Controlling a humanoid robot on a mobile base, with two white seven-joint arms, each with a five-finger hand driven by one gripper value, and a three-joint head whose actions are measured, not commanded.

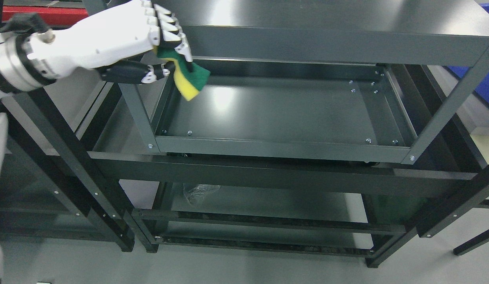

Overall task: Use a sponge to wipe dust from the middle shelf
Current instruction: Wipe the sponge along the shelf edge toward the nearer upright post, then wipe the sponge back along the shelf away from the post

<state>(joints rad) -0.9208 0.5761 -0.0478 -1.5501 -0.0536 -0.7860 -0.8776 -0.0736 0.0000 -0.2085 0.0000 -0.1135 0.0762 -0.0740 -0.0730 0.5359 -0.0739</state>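
Note:
My left hand (165, 47) comes in from the upper left, white with black joints, and is shut on a yellow and green sponge (189, 79). The sponge hangs down from the fingers, in front of the far left corner of the middle shelf (276, 110), a dark grey metal tray with a raised rim. The hand sits in front of the front edge of the top shelf (327, 39). I cannot tell whether the sponge touches the shelf surface. The right hand is out of view.
The rack's left front post (136, 106) stands just below the hand. Its right front post (449, 106) slants up at the right. A lower shelf (268, 205) holds a crumpled clear plastic piece (199, 191). Another dark rack (51, 157) stands at the left. Grey floor lies below.

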